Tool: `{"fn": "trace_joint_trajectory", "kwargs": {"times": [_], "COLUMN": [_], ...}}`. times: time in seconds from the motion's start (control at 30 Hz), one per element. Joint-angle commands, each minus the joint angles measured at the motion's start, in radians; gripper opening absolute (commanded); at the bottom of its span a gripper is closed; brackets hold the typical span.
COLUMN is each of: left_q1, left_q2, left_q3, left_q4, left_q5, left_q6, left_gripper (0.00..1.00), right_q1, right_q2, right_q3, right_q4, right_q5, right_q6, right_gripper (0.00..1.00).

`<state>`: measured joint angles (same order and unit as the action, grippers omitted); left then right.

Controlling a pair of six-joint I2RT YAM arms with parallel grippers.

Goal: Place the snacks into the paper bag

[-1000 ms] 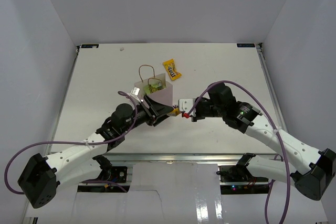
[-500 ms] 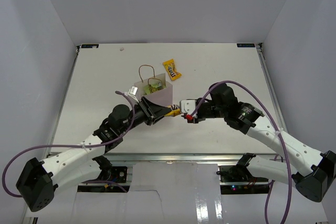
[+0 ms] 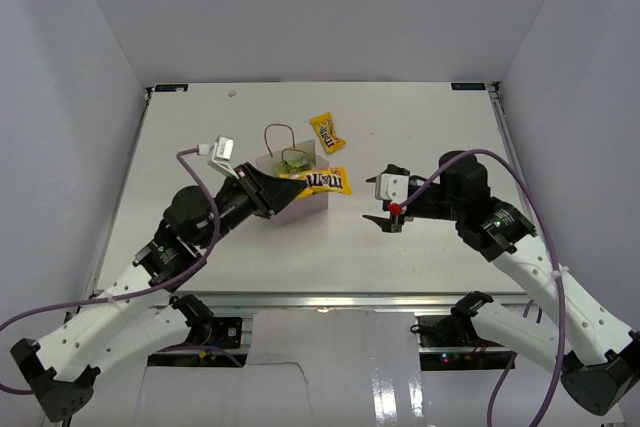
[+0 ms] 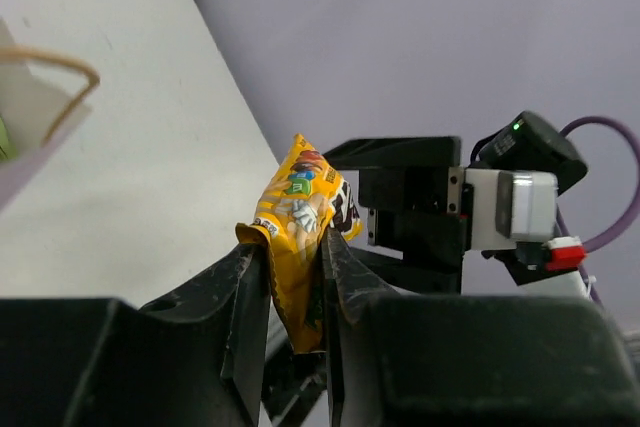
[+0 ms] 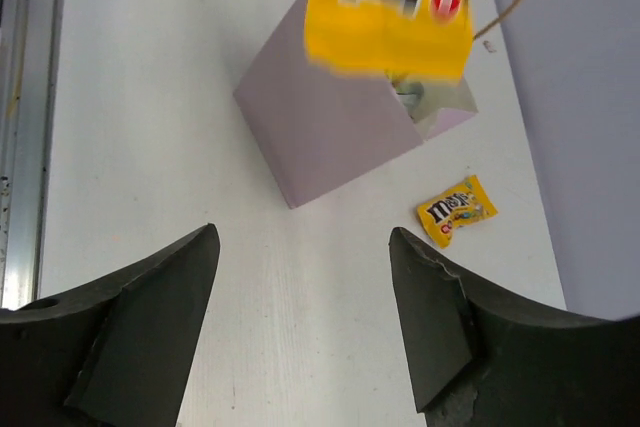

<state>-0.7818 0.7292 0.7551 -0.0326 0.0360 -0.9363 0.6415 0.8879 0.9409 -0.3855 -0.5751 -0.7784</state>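
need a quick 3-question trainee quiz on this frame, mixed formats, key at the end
1. Fill in: the left end effector is shut on a ___ snack packet.
2. Relative to the paper bag, where is the other yellow packet? A: inside it. B: on the table, beyond it. C: leaning on its near wall.
3. True or false: the right end effector stands open and holds nothing.
Key: 1 yellow; 2 B; 3 true.
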Motion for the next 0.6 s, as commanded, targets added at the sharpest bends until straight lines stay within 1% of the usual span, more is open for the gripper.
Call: {"fn": "trace_joint_trajectory", "kwargs": {"times": [0.0,0.03,0.07,0.13,0.17,0.23,0.27,0.3,0.37,0.4,0.43,0.5,0.57], "left_q1": [-0.001,0.0,-0.002,0.0,-0.002,-0.002,-0.002,-0.001,-0.001,-0.002,-0.002,-0.001,0.0], "left_q2": [-0.047,-0.045,-0.042,-0.031,-0.018,-0.002,0.013,0.021,0.041,0.064,0.076,0.11,0.134], "left_q3": [0.148,0.177,0.232,0.282,0.329,0.366,0.381,0.403,0.418,0.423,0.423,0.405,0.4], "left_q4": [-0.188,-0.213,-0.258,-0.297,-0.338,-0.375,-0.381,-0.382,-0.374,-0.363,-0.337,-0.294,-0.238], "left_q5": [-0.117,-0.131,-0.16,-0.183,-0.217,-0.254,-0.295,-0.312,-0.326,-0.334,-0.328,-0.327,-0.318], "left_q6": [0.24,0.272,0.336,0.414,0.494,0.595,0.64,0.73,0.824,0.911,0.954,1.077,1.145], "left_gripper": [0.06,0.05,0.04,0.03,0.03,0.02,0.02,0.02,0.03,0.03,0.03,0.04,0.06], "right_q1": [-0.061,-0.077,-0.11,-0.143,-0.173,-0.206,-0.236,-0.253,-0.296,-0.31,-0.328,-0.338,-0.35], "right_q2": [-0.059,-0.067,-0.079,-0.084,-0.081,-0.075,-0.073,-0.07,-0.064,-0.06,-0.055,-0.041,-0.044], "right_q3": [0.015,-0.003,-0.014,-0.037,-0.06,-0.088,-0.123,-0.142,-0.203,-0.223,-0.237,-0.249,-0.251], "right_q4": [0.019,0.033,0.04,0.065,0.071,0.101,0.114,0.129,0.187,0.204,0.214,0.215,0.215], "right_q5": [-0.057,-0.058,-0.063,-0.066,-0.071,-0.092,-0.106,-0.121,-0.166,-0.184,-0.212,-0.218,-0.221], "right_q6": [0.036,0.042,0.06,0.079,0.093,0.11,0.119,0.135,0.16,0.172,0.183,0.186,0.185], "right_gripper": [0.75,0.76,0.76,0.77,0.77,0.77,0.77,0.77,0.77,0.77,0.77,0.77,0.77]}}
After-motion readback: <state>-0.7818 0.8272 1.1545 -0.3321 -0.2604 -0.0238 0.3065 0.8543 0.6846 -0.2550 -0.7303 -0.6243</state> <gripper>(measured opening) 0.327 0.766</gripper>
